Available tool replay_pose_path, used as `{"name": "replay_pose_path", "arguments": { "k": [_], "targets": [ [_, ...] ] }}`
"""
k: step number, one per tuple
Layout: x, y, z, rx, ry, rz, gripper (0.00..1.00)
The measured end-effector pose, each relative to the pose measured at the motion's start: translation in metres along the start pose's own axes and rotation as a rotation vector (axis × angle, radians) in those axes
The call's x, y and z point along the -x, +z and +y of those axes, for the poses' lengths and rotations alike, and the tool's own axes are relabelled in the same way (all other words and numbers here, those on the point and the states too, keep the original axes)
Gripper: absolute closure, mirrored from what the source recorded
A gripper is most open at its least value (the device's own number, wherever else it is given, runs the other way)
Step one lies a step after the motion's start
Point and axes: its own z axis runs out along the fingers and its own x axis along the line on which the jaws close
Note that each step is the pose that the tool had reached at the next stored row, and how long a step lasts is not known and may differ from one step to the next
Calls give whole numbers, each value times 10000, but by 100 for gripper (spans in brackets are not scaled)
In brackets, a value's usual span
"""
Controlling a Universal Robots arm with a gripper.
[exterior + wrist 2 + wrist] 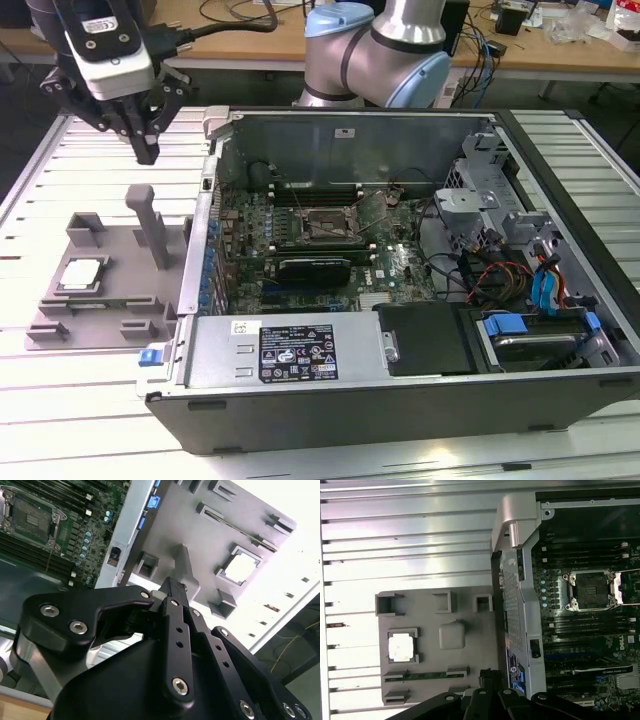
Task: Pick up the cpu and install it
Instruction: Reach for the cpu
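On the fixture (125, 268), the cpu (82, 274) lies apart from the hand (147, 152).

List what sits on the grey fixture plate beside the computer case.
The cpu rests in a square nest on the fixture plate, with a tall post and a green strip in a slot. The cpu covers the nest floor beneath it.

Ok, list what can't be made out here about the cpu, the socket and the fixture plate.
- cpu: its top is washed out by glare in both wrist views and too small in the exterior view, so no corner mark can be read.
- socket: its interior is dark in the first wrist view, and the contacts are too small to tell.
- fixture plate: one side is hidden behind the gripper in the second wrist view.
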Motion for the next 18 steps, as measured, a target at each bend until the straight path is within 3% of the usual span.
{"name": "replay_pose_path", "arguments": {
  "k": [4,10,18],
  "targets": [
    [-90,0,-7,0,-1,-1,89],
    [-282,-1,-21,0,-1,-2,89],
    [-436,-2,-33,0,-1,-2,89]
  ]
}}
